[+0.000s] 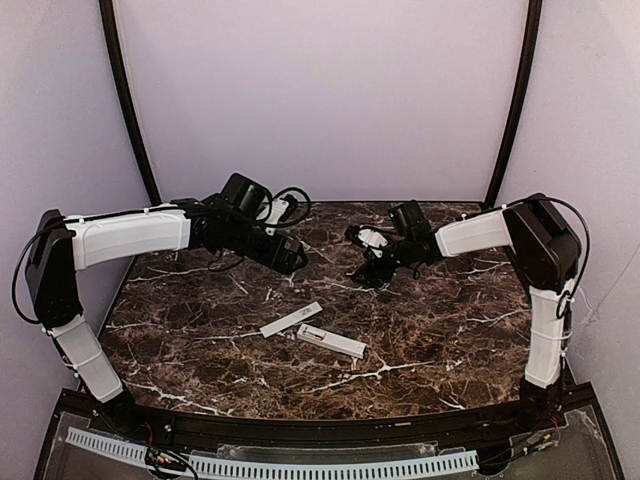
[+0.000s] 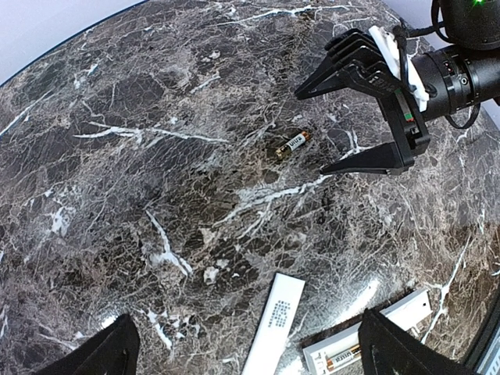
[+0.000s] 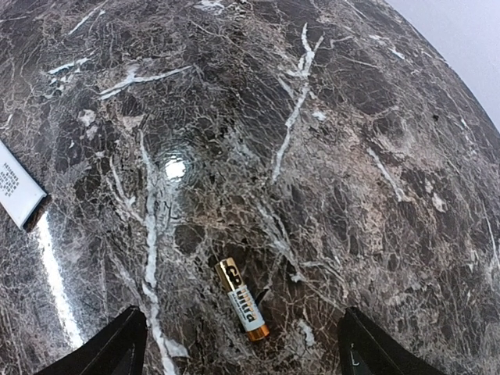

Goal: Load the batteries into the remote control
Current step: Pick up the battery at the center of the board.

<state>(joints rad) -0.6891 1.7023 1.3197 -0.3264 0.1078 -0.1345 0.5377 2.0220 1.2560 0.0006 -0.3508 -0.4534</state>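
The remote control (image 1: 331, 341) is lying on the counter (image 1: 450, 340) toward the front centre, compartment facing up, with one seated battery (image 2: 337, 361) in it. The right jaws are standing released, spread to either side of a loose battery (image 3: 243, 299) without touching it, well apart from the remote control. The left jaws are standing released, grasping nothing. A white strip (image 1: 291, 319) is lying just beside the remote control.
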